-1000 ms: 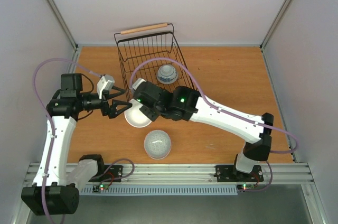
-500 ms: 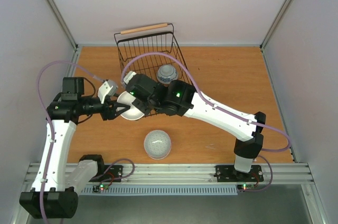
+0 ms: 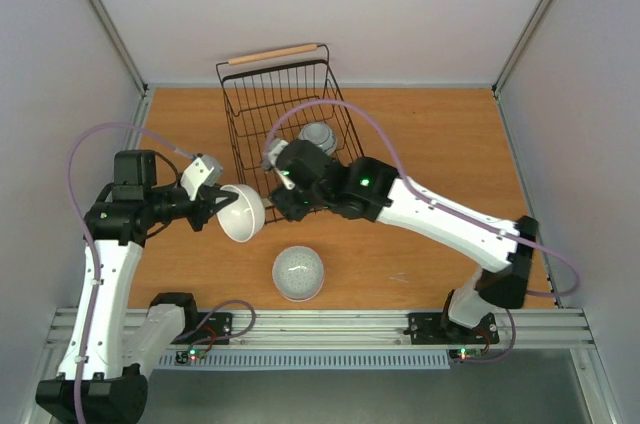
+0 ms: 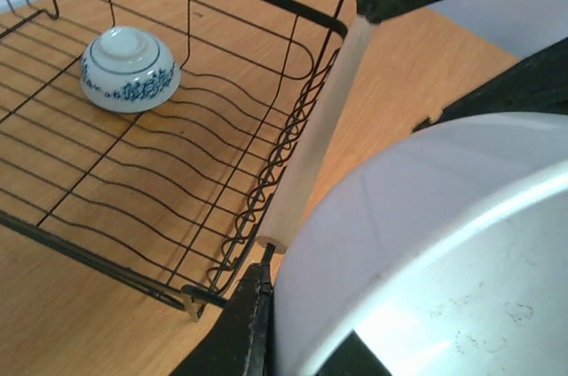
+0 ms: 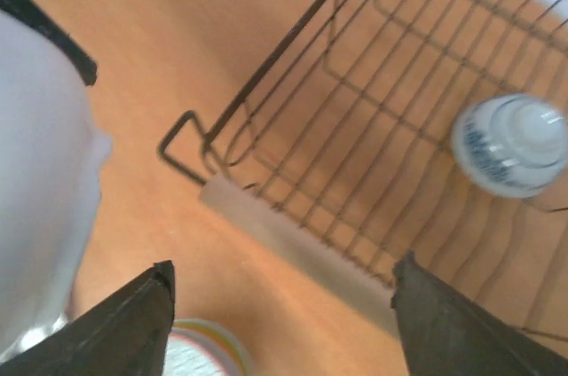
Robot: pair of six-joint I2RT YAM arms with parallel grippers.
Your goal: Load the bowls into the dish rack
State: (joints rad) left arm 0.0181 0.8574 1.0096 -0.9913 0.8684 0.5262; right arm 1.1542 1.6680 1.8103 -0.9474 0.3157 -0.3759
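While the left claw [image 3: 214, 206] is clamped on the rim of a plain white bowl [image 3: 241, 213], that bowl hangs tilted above the desk [image 3: 430, 134], just off the near left corner of the dish rack [image 3: 262, 104].

- Left wrist view: the white bowl fills the lower right. One dark finger [image 4: 248, 327] is pressed against its edge.
- Right claw [image 3: 284, 206]: jaws apart, nothing between them. It hovers over the rack's near end, just beside the white bowl but not touching it.
- Right wrist view: the near wooden handle [image 5: 293, 243] lies below the gap between the two dark fingers. The white bowl shows at the left edge.
- Blue-and-white bowl [image 3: 318, 134]: upside down on the rack's wire floor, toward the right side. From above, the right arm partly covers it. It shows clearly in both wrist views.
- Grey speckled bowl [image 3: 298, 273]: upright on the desk, near the front edge, between the two arm bases and apart from the rack.
- Far wooden handle [image 3: 275, 54]: spans the rack's back end.
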